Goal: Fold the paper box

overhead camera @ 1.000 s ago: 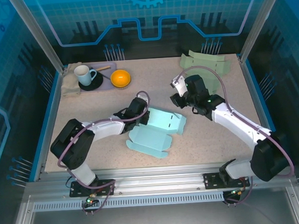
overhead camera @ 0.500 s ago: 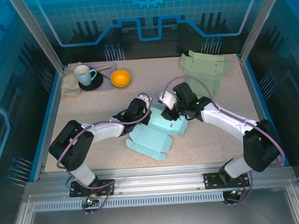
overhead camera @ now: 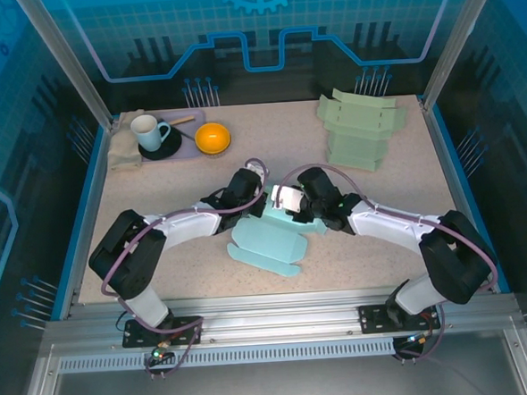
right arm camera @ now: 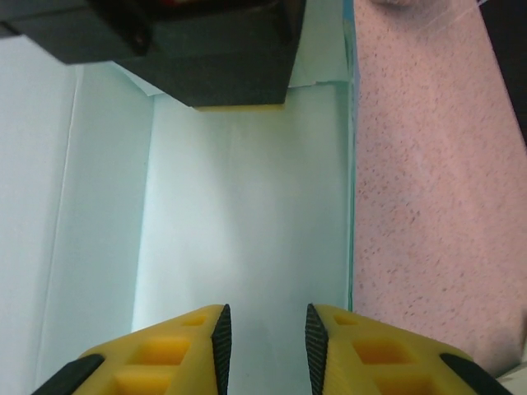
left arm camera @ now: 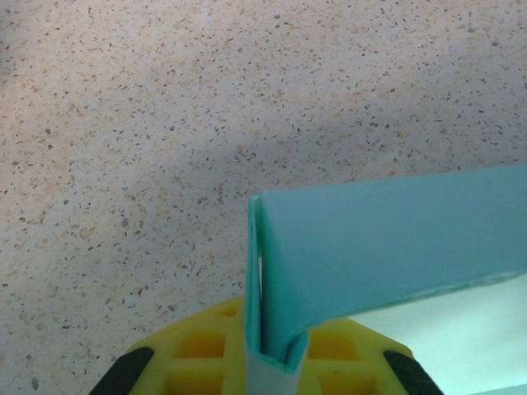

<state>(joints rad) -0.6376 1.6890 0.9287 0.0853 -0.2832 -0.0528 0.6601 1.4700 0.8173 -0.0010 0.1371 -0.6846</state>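
Left gripper (left arm camera: 276, 362) pinches a flap of the paper box (overhead camera: 266, 244); right gripper (right arm camera: 263, 333), jaws apparently apart and empty, risks creasing the panel if pressing askew.

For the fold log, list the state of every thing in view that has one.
light blue paper box, partly folded, one flap raised.
left gripper, shut on a flap of the box.
right gripper, jaws slightly apart, over a flat panel of the box.
green paper boxes, unfolded, stacked flat.
mug, upright on a dark saucer.
orange bowl, upright.
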